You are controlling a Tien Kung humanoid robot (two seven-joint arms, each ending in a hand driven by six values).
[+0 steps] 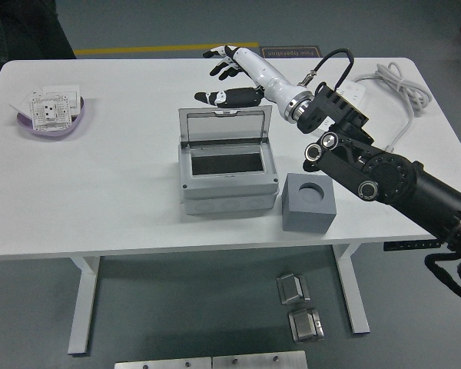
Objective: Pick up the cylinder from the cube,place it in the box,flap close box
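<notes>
The grey box (229, 184) stands mid-table with its clear-windowed lid (224, 125) upright at the back. Its inside is dark, and no cylinder shows in it from here. To the right of the box sits the grey cube (309, 202), whose round top hole is empty. My right hand (224, 78) hovers above and behind the lid's top edge. It is open, with the fingers (220, 63) spread and nothing in them. The white forearm (265, 74) runs back to the black arm on the right.
A purple bowl (27, 125) holding white socket plates sits at the far left. A white power strip (339, 106) and its coiled cable (401, 86) lie at the back right. A dark shape fills the top-left corner beyond the table.
</notes>
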